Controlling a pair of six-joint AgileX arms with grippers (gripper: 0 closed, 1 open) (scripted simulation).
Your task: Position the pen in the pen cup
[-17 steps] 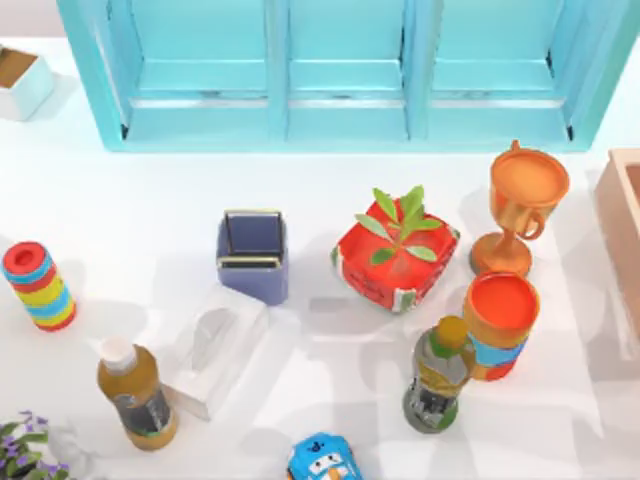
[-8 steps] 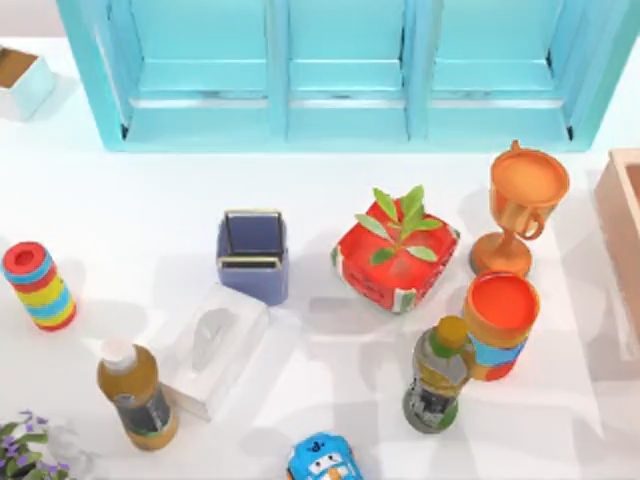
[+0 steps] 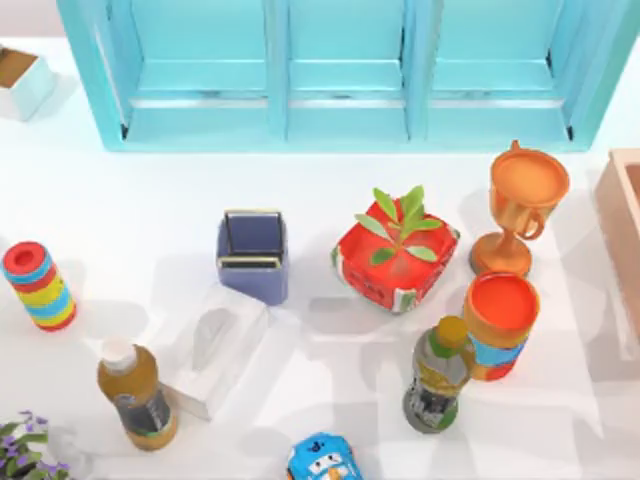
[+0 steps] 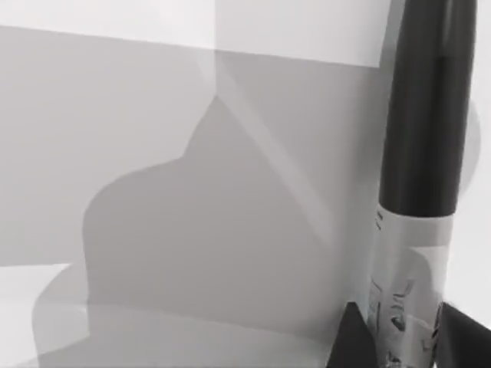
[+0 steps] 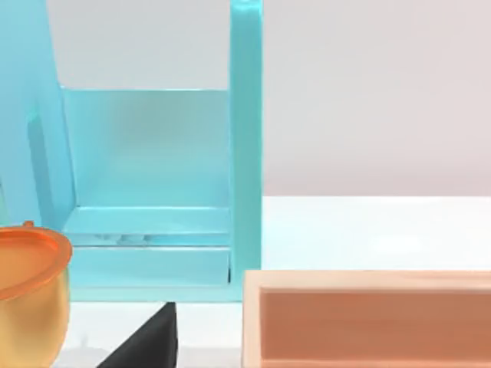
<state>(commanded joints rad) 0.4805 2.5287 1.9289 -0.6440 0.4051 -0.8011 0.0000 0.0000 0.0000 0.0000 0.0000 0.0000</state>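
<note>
A white bench (image 3: 130,200) holds the blue pen cup (image 3: 252,256), mouth up and empty. The left end effector (image 4: 399,337) grips the black pen (image 4: 426,115) between its fingers. Best to bring the pen upright over the mouth, then lower straight. Whether the right end effector (image 5: 146,341) is open, I cannot tell.

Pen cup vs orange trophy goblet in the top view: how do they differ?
The pen cup is periwinkle blue; the orange trophy goblet is orange. The pen cup has square sides and a rectangular mouth; the goblet has a round bowl on a thin stem and foot. The pen cup stands left of the red plant pot, the goblet right of it. Both stand upright with open mouths.
</note>
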